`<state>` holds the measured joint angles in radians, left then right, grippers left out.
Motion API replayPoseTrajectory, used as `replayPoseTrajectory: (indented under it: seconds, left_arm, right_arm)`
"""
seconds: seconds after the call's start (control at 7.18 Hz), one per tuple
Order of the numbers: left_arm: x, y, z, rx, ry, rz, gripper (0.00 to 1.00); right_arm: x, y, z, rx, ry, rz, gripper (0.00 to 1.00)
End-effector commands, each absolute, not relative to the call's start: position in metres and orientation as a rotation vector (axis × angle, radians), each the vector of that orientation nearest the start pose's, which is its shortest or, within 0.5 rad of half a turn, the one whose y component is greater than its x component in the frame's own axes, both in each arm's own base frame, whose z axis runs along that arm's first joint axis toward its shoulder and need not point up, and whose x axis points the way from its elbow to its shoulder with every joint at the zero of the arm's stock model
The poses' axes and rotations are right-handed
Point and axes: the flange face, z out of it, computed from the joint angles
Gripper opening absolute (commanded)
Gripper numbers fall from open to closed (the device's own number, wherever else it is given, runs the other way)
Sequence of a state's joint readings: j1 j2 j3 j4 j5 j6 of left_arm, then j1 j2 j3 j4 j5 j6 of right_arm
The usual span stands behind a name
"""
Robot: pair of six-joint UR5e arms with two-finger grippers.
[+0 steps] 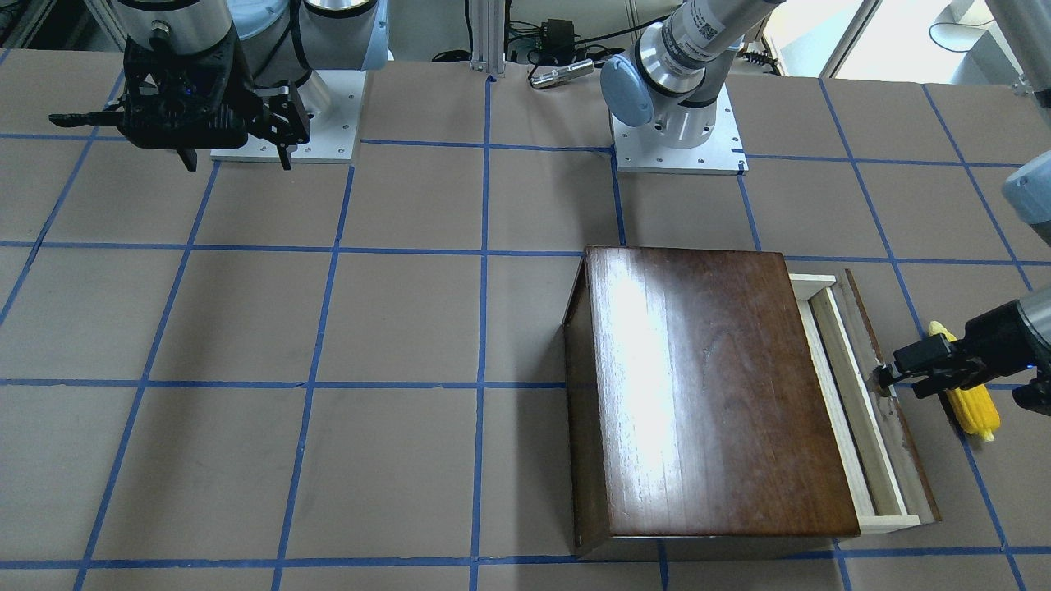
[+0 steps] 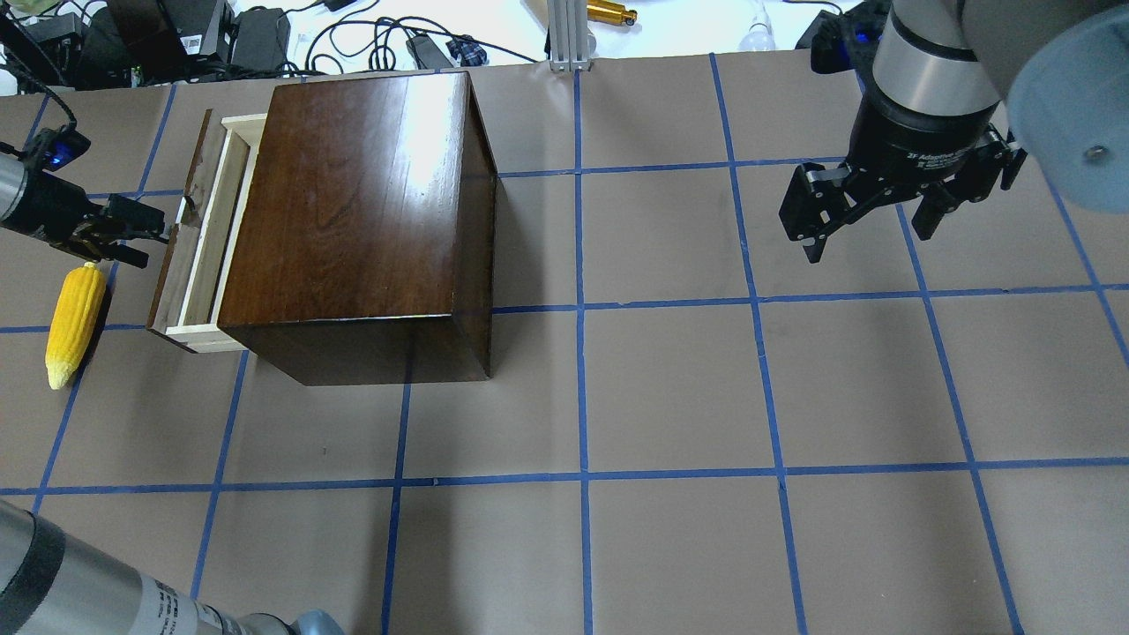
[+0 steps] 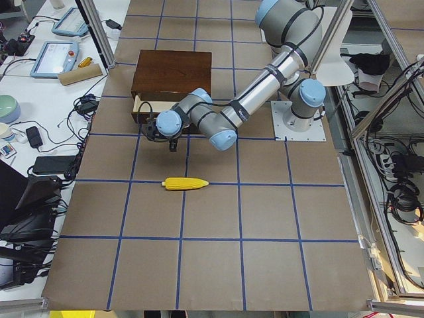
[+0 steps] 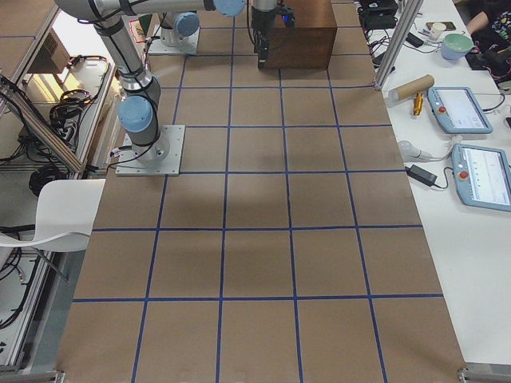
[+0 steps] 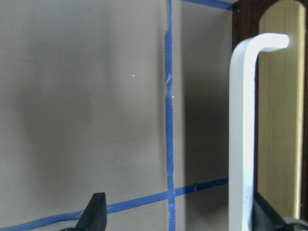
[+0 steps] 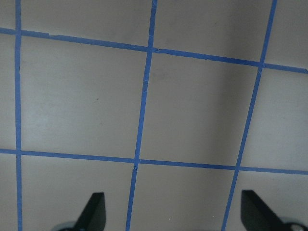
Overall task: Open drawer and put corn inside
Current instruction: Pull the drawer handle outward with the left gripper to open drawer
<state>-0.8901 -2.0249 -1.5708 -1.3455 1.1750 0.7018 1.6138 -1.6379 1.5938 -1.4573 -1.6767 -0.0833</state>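
The brown table point(image 2: 670, 388), gridded in blue tape point(image 2: 580, 309), is carrying a dark glossy box point(image 2: 353, 203) whose drawer point(image 2: 207, 256) is standing partly pulled out.

Cables and power bricks point(image 2: 247, 35) are lying past the table's far edge, and a side bench with tablets point(image 4: 459, 108) and a cardboard tube point(image 4: 411, 86) is running along one side. I am holding my left tool point(image 2: 154, 245) at the drawer's dark front with its fingers spread wide; the metal pull point(image 5: 240, 134) is sitting between them, close against one finger. The corn point(image 2: 75, 313) is lying on the table just beside that tool, outside the drawer, with nothing between it and the drawer front. My right tool point(image 2: 869, 247) is hanging over bare table, well apart from the box, fingers also spread.
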Motion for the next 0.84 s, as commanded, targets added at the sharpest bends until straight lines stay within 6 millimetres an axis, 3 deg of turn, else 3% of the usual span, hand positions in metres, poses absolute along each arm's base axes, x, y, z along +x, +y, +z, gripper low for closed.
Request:
replayPoseTrajectory:
  seconds: [0.0, 0.7]
  left_arm:
    - [0.2699, -0.5788, 0.2603, -0.088, 3.583, -0.154, 1.0]
    - [0.2778, -0.5751, 0.2673, -0.108, 3.574, -0.178, 1.0]
  right_arm:
    - [0.1422, -0.4501, 0.4983, -0.21, 3.237, 0.115, 1.0]
    - [0.1422, -0.4501, 0.4983, -0.212, 3.237, 0.116, 1.0]
